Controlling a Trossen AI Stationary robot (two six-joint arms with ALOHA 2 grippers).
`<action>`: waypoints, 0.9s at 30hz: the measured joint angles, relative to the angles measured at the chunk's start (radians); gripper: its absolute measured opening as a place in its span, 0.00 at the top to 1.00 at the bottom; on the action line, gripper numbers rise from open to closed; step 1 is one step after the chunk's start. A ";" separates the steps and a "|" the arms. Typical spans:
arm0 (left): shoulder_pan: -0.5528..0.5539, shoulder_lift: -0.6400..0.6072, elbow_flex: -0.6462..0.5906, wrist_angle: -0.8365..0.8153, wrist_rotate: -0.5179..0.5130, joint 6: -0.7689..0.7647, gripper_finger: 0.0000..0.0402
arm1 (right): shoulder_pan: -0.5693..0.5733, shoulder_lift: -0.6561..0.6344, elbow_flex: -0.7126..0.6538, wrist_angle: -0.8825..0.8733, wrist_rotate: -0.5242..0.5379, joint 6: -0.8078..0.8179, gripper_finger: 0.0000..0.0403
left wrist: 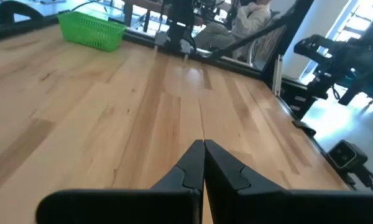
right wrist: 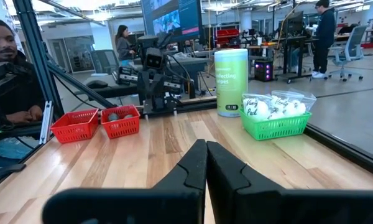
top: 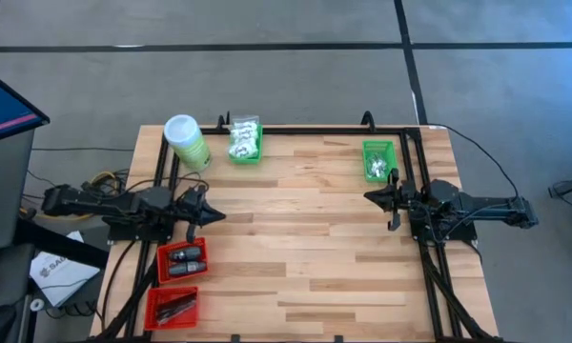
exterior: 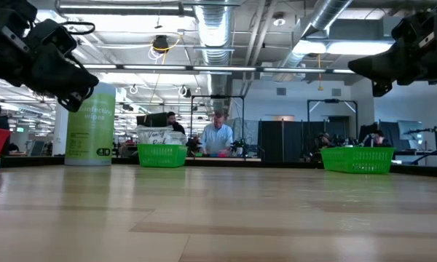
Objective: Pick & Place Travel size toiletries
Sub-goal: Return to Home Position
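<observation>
The travel size toiletries lie in small baskets. White crinkly packets [top: 243, 137] fill a green basket [top: 246, 156] at the far edge, and a few more [top: 377, 166] lie in a second green basket [top: 378, 146] at the far right. Dark grey pieces [top: 181, 257] lie in two red baskets [top: 161, 270] [top: 153, 309] at the near left. My left gripper [top: 219, 216] [left wrist: 203, 144] is shut at the table's left side, above the wood and just beyond the red baskets. My right gripper [top: 367, 197] [right wrist: 206, 143] is shut at the right side, near the right green basket.
A tall light-green canister [top: 186, 141] with a white lid stands at the far left, beside the packet basket. Bare wood [top: 296, 238] spans the table's middle between the two arms. Black frame rails [top: 315, 131] run along the table's edges. People sit and stand beyond the table.
</observation>
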 joint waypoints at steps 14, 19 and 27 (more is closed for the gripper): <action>-0.057 0.392 0.000 -0.001 0.024 -0.036 1.00 | 0.000 0.000 0.000 0.000 0.000 0.000 1.00; -0.063 0.342 -0.001 0.026 0.009 -0.002 1.00 | 0.000 0.000 0.000 0.000 0.000 0.000 1.00; -0.010 0.001 -0.001 0.008 -0.074 0.055 1.00 | 0.000 0.000 0.000 0.000 0.000 0.000 1.00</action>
